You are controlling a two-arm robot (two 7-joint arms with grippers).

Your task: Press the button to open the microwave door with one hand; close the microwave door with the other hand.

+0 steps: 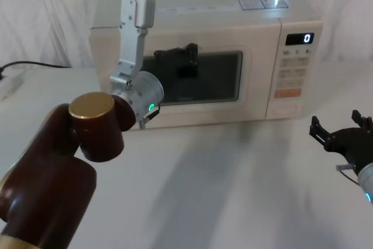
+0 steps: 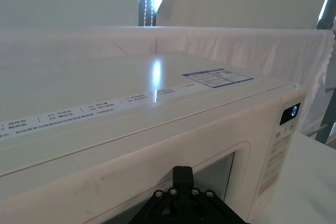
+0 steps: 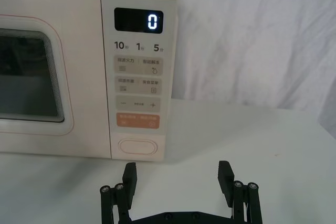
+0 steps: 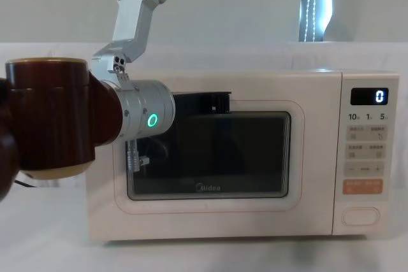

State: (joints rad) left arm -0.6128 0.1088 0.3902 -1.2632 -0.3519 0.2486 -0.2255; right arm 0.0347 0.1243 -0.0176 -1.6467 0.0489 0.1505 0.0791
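Your right claw point(image 3: 178, 179) hovers released before the wide cream pill-shaped button point(image 3: 137, 147); the cream glass-windowed microwave door point(image 4: 204, 157) looks shut. Next: advance, press. Left claw point(image 1: 175, 55) at the door; grip unreadable.

The head view looks down on the microwave point(image 1: 198, 68); the chest view faces its door point(image 4: 207, 157) level and nearer. The left wrist view skims its top; the right wrist view faces the control panel point(image 3: 138, 77) close.

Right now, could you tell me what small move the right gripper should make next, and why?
Probably ease the right gripper forward to the button: the microwave door looks shut, its fingers are spread short of that key, and the left gripper waits at the door.
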